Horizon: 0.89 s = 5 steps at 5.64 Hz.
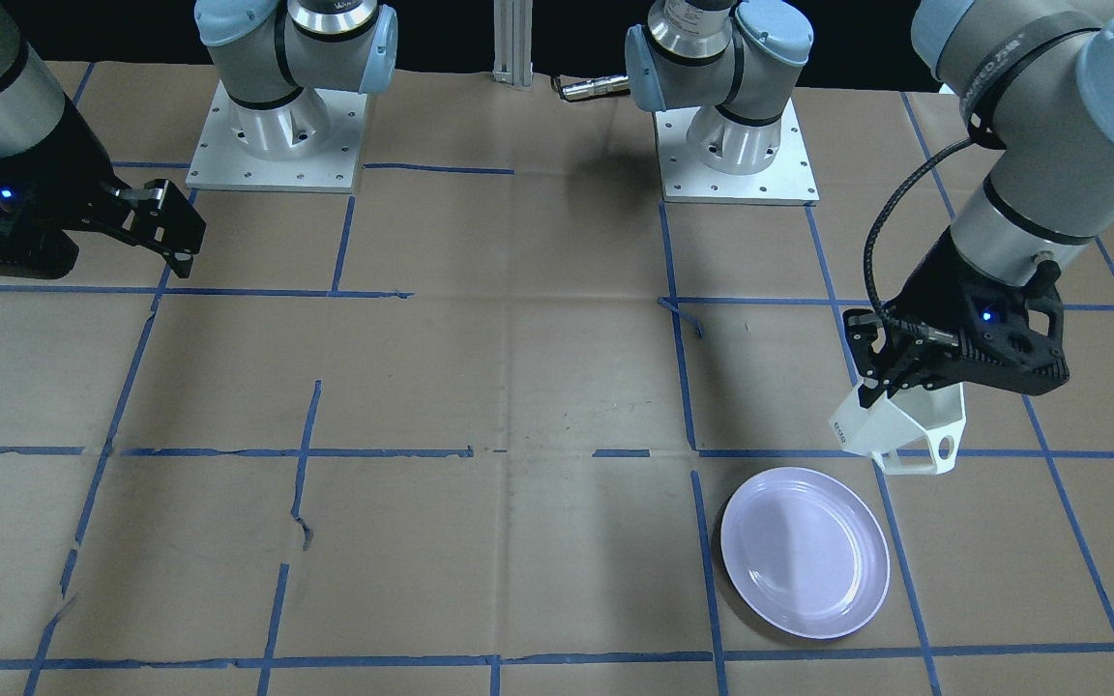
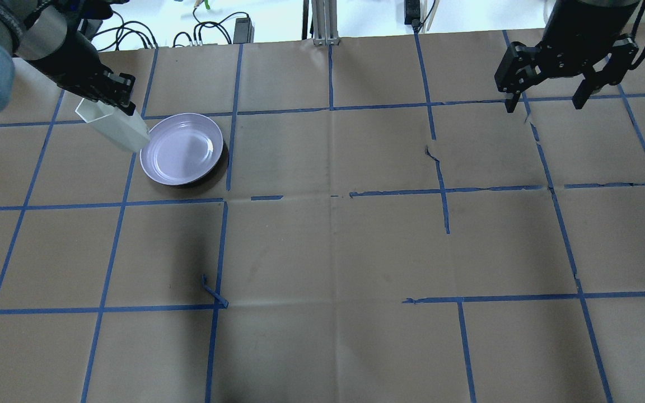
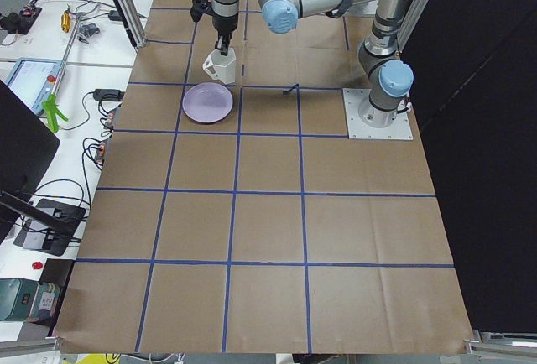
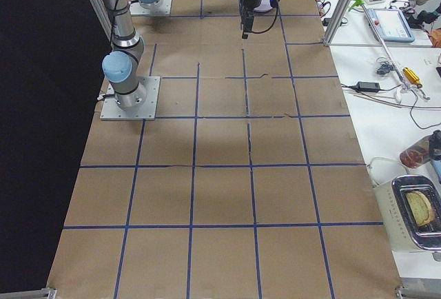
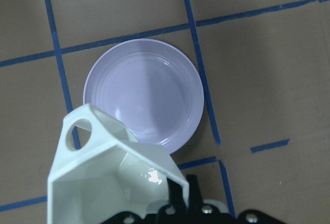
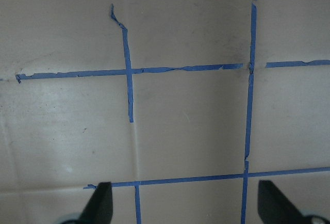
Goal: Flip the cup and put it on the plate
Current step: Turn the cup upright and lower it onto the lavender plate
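Note:
My left gripper (image 1: 891,390) is shut on the rim of the white faceted cup (image 1: 891,430) and holds it tilted in the air, just off the rim of the lavender plate (image 1: 806,551). In the overhead view the cup (image 2: 116,127) hangs from the gripper (image 2: 122,105) at the left edge of the plate (image 2: 182,148). The left wrist view looks into the cup's open mouth (image 5: 108,177), with its handle at upper left and the plate (image 5: 147,87) on the table below. My right gripper (image 2: 546,103) is open and empty, far across the table.
The table is covered in brown paper with a blue tape grid (image 2: 331,196). The two arm bases (image 1: 272,135) stand at the robot's edge. The right wrist view shows only paper and tape between the open fingers (image 6: 102,203).

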Each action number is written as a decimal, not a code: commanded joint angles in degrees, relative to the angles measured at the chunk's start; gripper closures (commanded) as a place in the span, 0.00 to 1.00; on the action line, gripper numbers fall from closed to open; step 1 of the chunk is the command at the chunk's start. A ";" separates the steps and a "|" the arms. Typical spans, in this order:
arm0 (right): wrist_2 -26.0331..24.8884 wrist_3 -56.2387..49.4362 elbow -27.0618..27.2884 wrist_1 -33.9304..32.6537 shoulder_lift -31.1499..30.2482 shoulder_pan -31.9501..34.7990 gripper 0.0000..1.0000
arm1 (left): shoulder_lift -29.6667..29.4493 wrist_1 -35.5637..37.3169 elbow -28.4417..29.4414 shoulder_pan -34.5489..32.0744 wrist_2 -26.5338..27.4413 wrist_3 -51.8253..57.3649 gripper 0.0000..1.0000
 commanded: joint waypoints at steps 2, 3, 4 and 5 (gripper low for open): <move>0.00 0.00 0.00 0.02 0.00 0.00 0.00 | -9.78 7.55 1.71 -6.22 7.80 5.48 1.00; 0.00 0.00 0.00 -0.06 0.00 0.00 0.00 | -11.98 7.81 0.84 -6.23 7.74 7.69 1.00; 0.00 0.00 0.00 0.02 0.00 0.00 0.00 | -14.44 9.56 0.57 -6.23 7.65 7.72 1.00; 0.00 0.00 0.00 -0.06 0.00 0.00 0.00 | -15.42 10.44 0.30 -6.32 7.31 7.63 1.00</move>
